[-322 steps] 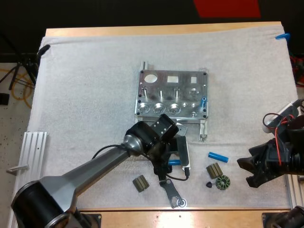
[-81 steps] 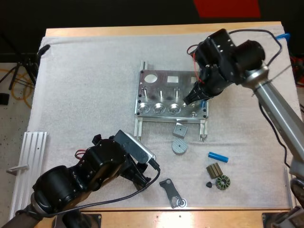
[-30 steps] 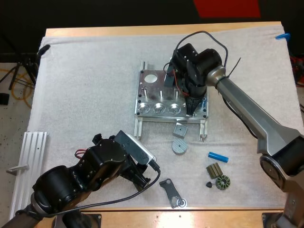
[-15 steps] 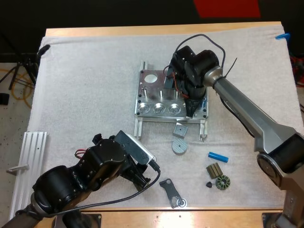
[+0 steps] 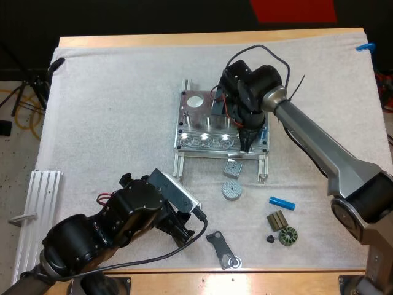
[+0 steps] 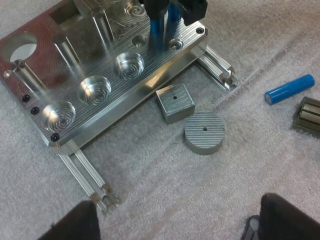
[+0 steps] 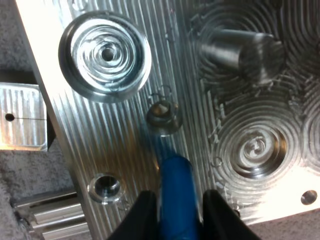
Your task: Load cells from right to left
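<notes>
Holding: the right claw (image 5: 246, 144) pinches a blue cell (image 7: 175, 182) from both sides, upright, low over the right front corner of the metal fixture (image 5: 202, 120).
Why upright: held on end, the cell lines up with the small socket (image 7: 162, 114) just ahead of its tip. I judge this to be the first slot, since loading runs from the right.
Contact: the tip seems just short of the socket, though from this angle it is hard to tell whether it touches the plate.
Round pockets (image 6: 93, 87): three along the fixture's front edge, to the left of the socket, lie bare, so loading looks barely begun.
Left claw (image 6: 180, 220): spread wide and clear of any thing, over the white mat (image 5: 110, 110) in front of the fixture, likely parked out of the way.
Spare cell (image 5: 282, 202): lies flat on the mat, well apart from the fixture, on the right arm's side, handy for a later pick.
Loose parts: a square block (image 6: 173, 102) and a round disc (image 6: 204, 132) sit just beside each other in front of the fixture, not in the cell's path.
</notes>
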Motion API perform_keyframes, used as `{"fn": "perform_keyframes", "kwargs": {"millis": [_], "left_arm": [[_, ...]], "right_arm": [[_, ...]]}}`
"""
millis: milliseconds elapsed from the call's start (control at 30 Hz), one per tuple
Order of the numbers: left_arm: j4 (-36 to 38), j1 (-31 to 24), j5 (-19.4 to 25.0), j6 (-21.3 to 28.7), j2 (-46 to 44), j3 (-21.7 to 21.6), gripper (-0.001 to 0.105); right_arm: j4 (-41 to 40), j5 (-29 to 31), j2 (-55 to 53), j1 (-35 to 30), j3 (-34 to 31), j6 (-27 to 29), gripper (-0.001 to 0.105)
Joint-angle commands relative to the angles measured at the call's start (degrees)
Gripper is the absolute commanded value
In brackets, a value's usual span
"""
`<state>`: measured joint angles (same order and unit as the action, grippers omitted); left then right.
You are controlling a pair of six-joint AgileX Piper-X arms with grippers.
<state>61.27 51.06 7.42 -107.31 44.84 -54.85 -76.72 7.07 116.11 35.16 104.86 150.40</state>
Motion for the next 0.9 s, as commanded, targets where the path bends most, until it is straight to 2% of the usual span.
{"fn": "perform_keyframes", "kwargs": {"millis": [0,133,433,533,600,667,867], "left_arm": [[0.2,0.1,1.5,0.1,-0.3,-0.3,0.065],[0.2,0.1,1.5,0.1,-0.3,-0.3,0.065],[0.2,0.1,1.5,0.1,-0.3,-0.3,0.065],[0.2,0.1,1.5,0.1,-0.3,-0.3,0.065],[0.2,0.1,1.5,0.1,-0.3,-0.3,0.065],[0.2,0.1,1.5,0.1,-0.3,-0.3,0.065],[0.2,0.1,1.5,0.1,-0.3,-0.3,0.065]], "right_arm": [[0.4,-0.5,0.4,-0.1,0.3,0.7,0.011],[1.4,2.3,0.4,-0.1,0.3,0.7,0.011],[1.4,1.6,0.0,-0.1,0.3,0.2,0.011],[1.4,-0.3,-0.8,-0.1,0.3,0.2,0.022],[1.5,-0.5,-1.6,-0.1,0.3,0.2,0.036],[1.8,-0.5,-2.2,-0.1,0.3,-0.7,0.041],[2.3,-0.5,-4.0,-0.1,0.3,-1.9,0.043]]}}
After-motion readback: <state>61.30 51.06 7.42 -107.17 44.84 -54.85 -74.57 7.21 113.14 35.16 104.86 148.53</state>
